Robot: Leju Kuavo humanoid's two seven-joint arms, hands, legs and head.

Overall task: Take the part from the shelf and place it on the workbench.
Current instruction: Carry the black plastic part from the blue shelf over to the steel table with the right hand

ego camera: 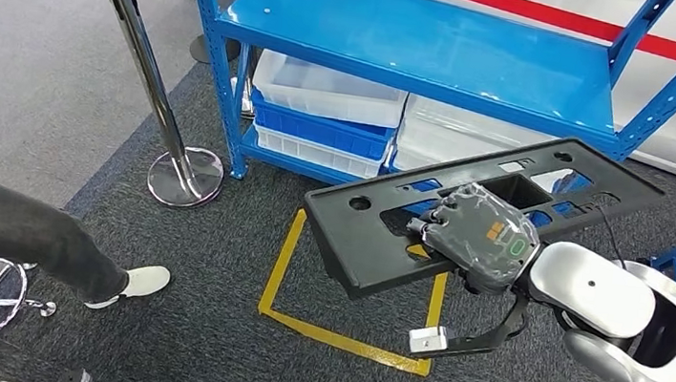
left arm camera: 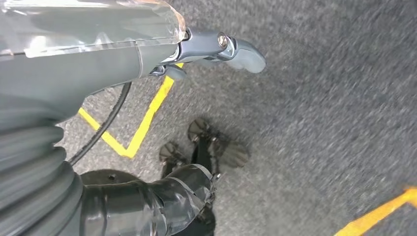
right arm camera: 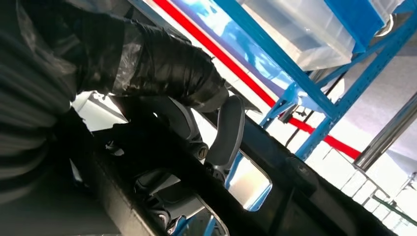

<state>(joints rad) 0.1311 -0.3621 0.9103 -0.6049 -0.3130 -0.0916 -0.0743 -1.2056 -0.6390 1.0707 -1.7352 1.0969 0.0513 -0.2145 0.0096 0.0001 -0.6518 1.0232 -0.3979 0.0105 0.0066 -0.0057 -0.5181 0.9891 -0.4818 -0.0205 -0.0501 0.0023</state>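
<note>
Head view: the right hand (ego camera: 483,236) is seen closed over a long black part (ego camera: 377,239), its fingers (ego camera: 436,223) curled down into a rectangular cut-out in the panel. The part is held in the air, tilted, in front of the blue shelf (ego camera: 428,38) and above a yellow floor marking (ego camera: 283,262) on the grey carpet; its far end points toward 2 o'clock and its near end toward 8 o'clock. The silver right arm (ego camera: 645,327) is brought in from 4 o'clock, the back of the hand turned upward.

Right wrist view: the grip is shown from beneath. The thick black-taped thumb (right arm camera: 227,132) is pressed against the part (right arm camera: 290,172), and grey fingers (right arm camera: 167,64) are hooked through its cut-out, so that the panel is clamped between them. The shelf frame and a clear bin are seen beyond.

Left wrist view: the left hand (left arm camera: 216,49) is seen hanging over the carpet, with a grey finger (left arm camera: 243,54) extended and nothing held; whether the other fingers are spread or curled cannot be told.

Head view, further items: white and blue bins (ego camera: 324,113) are stacked on the shelf's lower level, a chrome stanchion (ego camera: 158,94) stands at 10 o'clock, and a person's leg (ego camera: 21,237) with a white shoe is seen at 8 o'clock.
</note>
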